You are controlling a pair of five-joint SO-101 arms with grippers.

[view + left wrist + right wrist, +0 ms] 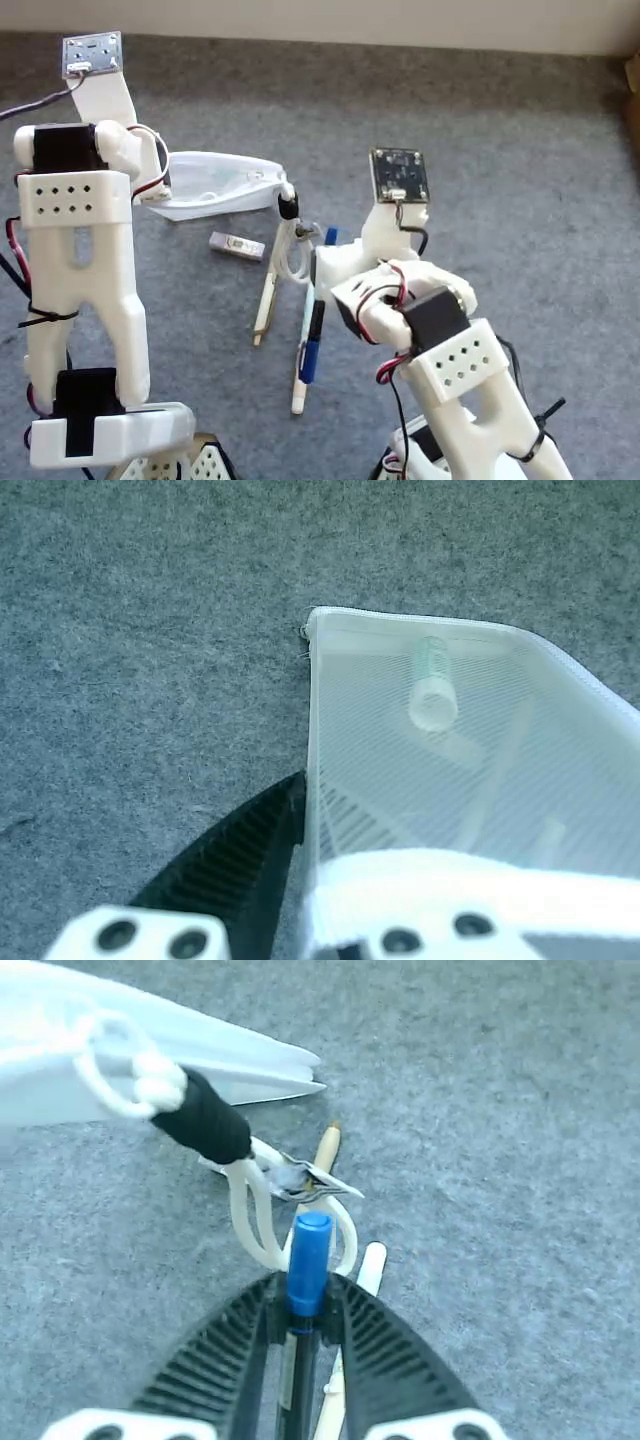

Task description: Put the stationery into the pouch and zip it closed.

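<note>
The translucent white mesh pouch [215, 185] [430, 780] [150, 1050] is held up above a grey carpet [520, 150], with its narrow end turned toward the loose stationery. One corner of the pouch is pinched by the left gripper [308, 820]: one black ribbed jaw is pressed against the pouch's edge from one side and the other black ribbed jaw is set behind the mesh. The right gripper [305, 1295] is found just off the pouch's narrow end, its two black jaws clamped on a dark pen with a blue cap [312, 345] [308, 1255], and the cap is pointed toward the pouch. A white pen [302, 350] [370, 1260] is laid just beside the held pen, on the side away from the pouch in the right wrist view. A cream-coloured pencil [265, 300] [327, 1148] is stretched out below the pouch's narrow end in the high view. A white cord loop [295, 255] [250, 1225] is joined to the pouch's narrow end through a short black sleeve [288, 207] [205, 1125]. A small grey and white block [237, 245] is set apart from the pouch, near its lower edge. A clear cylindrical tube [432, 685] is seen inside the pouch through the mesh.
</note>
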